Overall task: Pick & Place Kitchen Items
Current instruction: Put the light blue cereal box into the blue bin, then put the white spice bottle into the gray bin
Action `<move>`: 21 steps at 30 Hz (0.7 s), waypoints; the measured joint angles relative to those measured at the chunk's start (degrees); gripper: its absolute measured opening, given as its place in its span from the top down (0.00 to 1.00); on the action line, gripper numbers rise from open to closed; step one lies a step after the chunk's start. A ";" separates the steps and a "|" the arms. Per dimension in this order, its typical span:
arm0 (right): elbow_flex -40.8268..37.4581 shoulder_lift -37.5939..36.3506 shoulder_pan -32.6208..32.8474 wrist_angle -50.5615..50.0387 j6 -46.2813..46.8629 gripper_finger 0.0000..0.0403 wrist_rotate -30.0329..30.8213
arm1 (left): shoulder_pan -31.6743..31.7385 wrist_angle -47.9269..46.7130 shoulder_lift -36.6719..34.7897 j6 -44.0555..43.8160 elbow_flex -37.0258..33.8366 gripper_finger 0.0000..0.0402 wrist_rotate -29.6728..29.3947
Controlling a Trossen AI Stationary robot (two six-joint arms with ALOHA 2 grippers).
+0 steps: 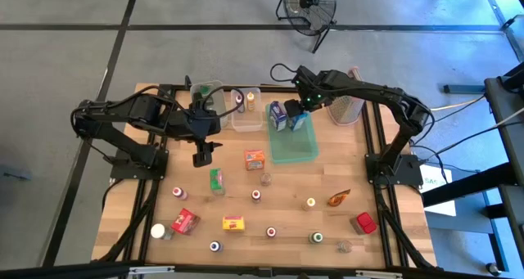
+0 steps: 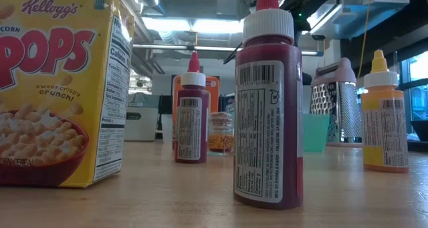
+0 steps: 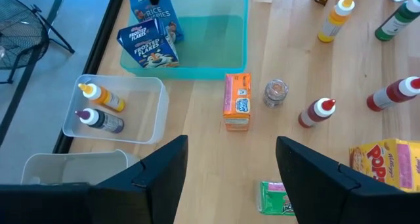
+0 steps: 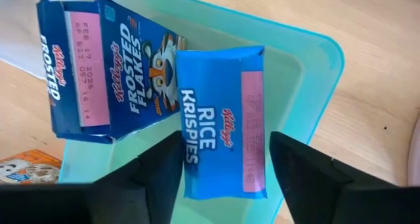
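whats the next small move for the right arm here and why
Probably lift the right gripper straight up. Its jaws stand apart around the Rice Krispies box, which already sits in the teal tray beside the Frosted Flakes box.

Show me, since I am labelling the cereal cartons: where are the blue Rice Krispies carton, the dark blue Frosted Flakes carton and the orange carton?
Blue Rice Krispies carton (image 4: 223,119): right wrist view, printed front face.
Dark blue Frosted Flakes carton (image 4: 128,73): right wrist view, front panel.
Orange carton (image 3: 237,100): left wrist view, top face.

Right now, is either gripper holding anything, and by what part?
Nothing held. Right gripper stands open astride the Rice Krispies box in the green tray; left gripper open, empty.
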 joint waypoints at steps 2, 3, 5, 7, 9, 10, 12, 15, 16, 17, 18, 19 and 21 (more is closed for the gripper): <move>0.00 0.00 -0.02 -0.03 -0.02 0.41 -0.08 | 0.00 -0.02 0.00 -0.02 0.00 0.44 -0.02; 0.00 0.00 -0.02 -0.01 -0.02 0.40 -0.53 | 0.00 0.00 0.00 -0.02 0.00 0.44 0.00; 0.10 0.02 -0.02 -0.02 -0.49 0.39 -1.76 | 0.00 -0.01 0.00 -0.02 0.00 0.44 -0.01; 0.88 0.07 -0.02 -0.01 -0.80 0.38 -1.83 | 0.00 0.00 0.00 -0.02 0.00 0.44 0.00; 2.27 0.07 -0.02 0.20 -0.91 0.38 -1.86 | 0.00 0.00 0.00 -0.02 0.00 0.44 -0.01; 3.20 0.07 0.01 0.13 -1.44 0.38 -1.84 | 0.00 -0.01 0.00 -0.02 0.00 0.44 -0.02; 5.24 0.07 0.34 -0.36 -2.21 0.38 -1.81 | 0.00 0.00 0.00 -0.06 0.00 0.44 0.00; 8.34 0.07 0.92 -0.88 -2.48 0.38 -1.86 | 0.00 0.00 0.00 -0.53 0.00 0.44 0.02; 9.77 0.07 0.94 -1.70 -3.09 0.38 -2.01 | 0.00 -0.02 0.00 -0.57 0.00 0.44 0.04; 11.48 0.07 0.96 -2.88 -3.82 0.38 -2.04 | 0.00 -0.01 0.00 -0.61 0.00 0.44 0.04; 13.35 0.07 0.96 -4.39 -4.59 0.38 -2.03 | 0.00 -0.02 0.00 -0.65 0.00 0.44 0.04; 15.31 0.07 0.96 -6.39 -5.25 0.38 -1.93 | 0.00 -0.04 0.00 -0.68 0.00 0.44 0.05; 19.45 0.06 1.41 -10.71 -5.93 0.38 -1.32 | 0.00 -0.19 0.00 -0.70 0.00 0.44 0.07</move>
